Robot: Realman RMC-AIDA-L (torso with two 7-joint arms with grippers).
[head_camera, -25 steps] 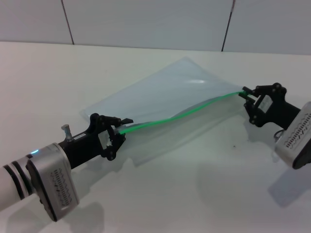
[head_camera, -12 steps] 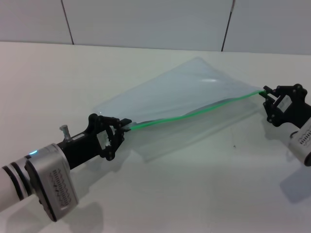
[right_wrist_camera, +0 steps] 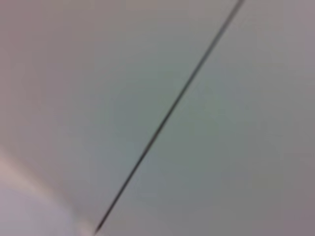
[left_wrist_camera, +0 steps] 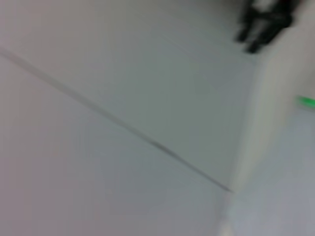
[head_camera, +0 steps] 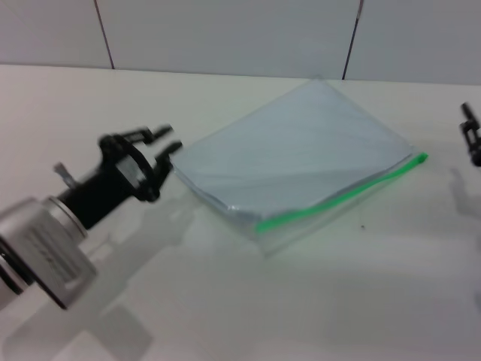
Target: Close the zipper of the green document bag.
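Note:
The green document bag (head_camera: pixel 301 150) lies flat on the white table (head_camera: pixel 248 301), a pale translucent pouch. Its zipper (head_camera: pixel 338 194) runs as a bright green strip along the bag's near right edge; I cannot make out a slider. My left gripper (head_camera: pixel 161 141) hovers just left of the bag's left corner, open and holding nothing. Only a dark tip of my right gripper (head_camera: pixel 470 134) shows at the right border of the head view, apart from the zipper's far end. The left wrist view catches a green bit of zipper (left_wrist_camera: pixel 306 102) and the right gripper (left_wrist_camera: pixel 266 22) farther off.
A tiled wall (head_camera: pixel 225 30) with dark seams rises behind the table. The right wrist view shows mostly wall (right_wrist_camera: pixel 157 118) and one seam. Bare tabletop lies in front of the bag.
Both grippers have let go of the zipper's ends and the bag has dropped flat on the table. The left arm pulled back up and left; the right arm withdrew to the right border.

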